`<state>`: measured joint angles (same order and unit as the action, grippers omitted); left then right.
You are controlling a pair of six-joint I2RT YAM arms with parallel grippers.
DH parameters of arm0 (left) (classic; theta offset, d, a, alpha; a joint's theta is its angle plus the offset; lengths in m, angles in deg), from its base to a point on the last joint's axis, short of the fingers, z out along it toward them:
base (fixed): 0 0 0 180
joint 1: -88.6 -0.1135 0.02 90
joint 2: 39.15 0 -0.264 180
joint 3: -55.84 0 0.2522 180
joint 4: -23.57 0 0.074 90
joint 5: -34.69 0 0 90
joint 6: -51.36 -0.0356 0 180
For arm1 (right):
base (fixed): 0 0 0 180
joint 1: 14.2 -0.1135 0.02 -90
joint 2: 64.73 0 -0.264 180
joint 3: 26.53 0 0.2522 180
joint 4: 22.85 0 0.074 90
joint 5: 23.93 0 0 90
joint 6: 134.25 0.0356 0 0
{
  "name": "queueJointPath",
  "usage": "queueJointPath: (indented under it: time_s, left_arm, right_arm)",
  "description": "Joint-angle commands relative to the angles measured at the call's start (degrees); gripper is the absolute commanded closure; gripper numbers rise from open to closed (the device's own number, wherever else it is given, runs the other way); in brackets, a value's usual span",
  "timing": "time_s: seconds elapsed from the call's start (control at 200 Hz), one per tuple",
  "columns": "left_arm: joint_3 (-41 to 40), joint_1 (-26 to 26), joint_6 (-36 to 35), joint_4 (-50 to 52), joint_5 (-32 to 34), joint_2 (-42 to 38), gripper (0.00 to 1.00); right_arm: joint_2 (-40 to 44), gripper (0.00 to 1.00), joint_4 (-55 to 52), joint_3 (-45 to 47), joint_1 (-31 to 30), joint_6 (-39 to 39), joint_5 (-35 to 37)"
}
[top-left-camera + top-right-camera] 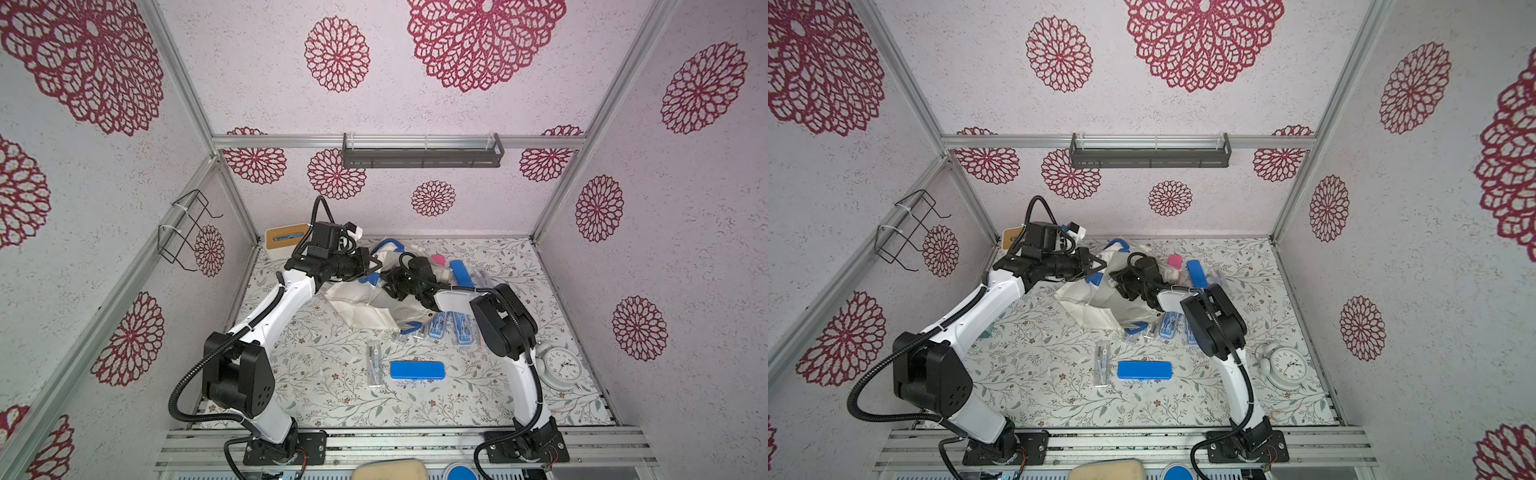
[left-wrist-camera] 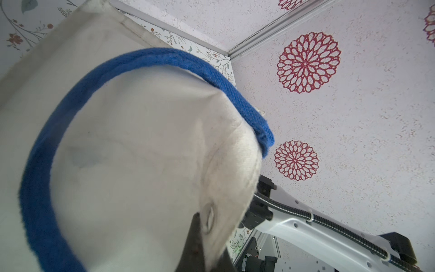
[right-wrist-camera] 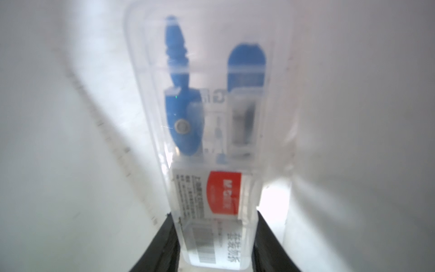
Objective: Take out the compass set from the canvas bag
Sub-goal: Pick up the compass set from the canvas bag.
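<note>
Clear plastic, the flat case of the compass set, a blue compass inside it, lay within the cream-white canvas bag, white cloth on either side of it, towards the back of the floral worktop. The right hand had its two black fingers pressed against the case's long edges at the labelled end, partly closed around it, a hold that looked fit for drawing it out lengthwise. That arm reached forward and leftward, wrist dipped into the bag's mouth. The left hand was clamped fully on the bag's rim beside a blue loop handle, apparently lifting the mouth open; its forearm ran roughly level.
</note>
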<state>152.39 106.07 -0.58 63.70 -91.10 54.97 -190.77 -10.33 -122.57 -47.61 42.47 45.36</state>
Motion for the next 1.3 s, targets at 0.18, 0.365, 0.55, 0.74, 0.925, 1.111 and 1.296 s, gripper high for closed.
queueJointPath:
  time_s: [0.18, 0.365, 0.55, 0.74, 0.925, 1.111, 1.296]
  left_arm:
    - [1.7, -3.0, 1.2, -3.5, -1.9, 1.9, 1.00]
    - [0.9, -5.5, 2.0, -5.6, -3.2, 1.8, 1.00]
    - [-0.4, -7.9, 2.4, -7.0, -5.0, 1.8, 1.00]
    - [-2.2, -10.0, 3.1, -8.8, -6.2, 2.2, 1.00]
    - [-3.4, -12.8, 3.6, -10.3, -7.1, 2.2, 1.00]
    - [-5.9, -16.2, 4.6, -12.2, -7.9, 2.3, 1.00]
    - [-8.0, -18.7, 4.6, -12.4, -8.1, 2.4, 1.00]
  right_arm:
    - [10.5, 0.64, 5.9, 2.2, 0.3, 1.2, -1.9]
    - [14.8, 0.64, 4.6, 5.7, 0.2, 0.8, -2.4]
    - [18.7, 0.64, 1.8, 7.3, 0.3, -2.3, -4.0]
    - [22.3, 0.65, -0.4, 6.2, 0.3, -5.2, -5.2]
    - [26.2, 0.65, -7.4, 3.1, 0.6, -10.9, -5.8]
    - [30.7, 0.65, -17.7, 1.1, 1.4, -18.4, -5.9]
    - [35.8, 0.65, -26.5, 4.1, 4.1, -23.9, -5.1]
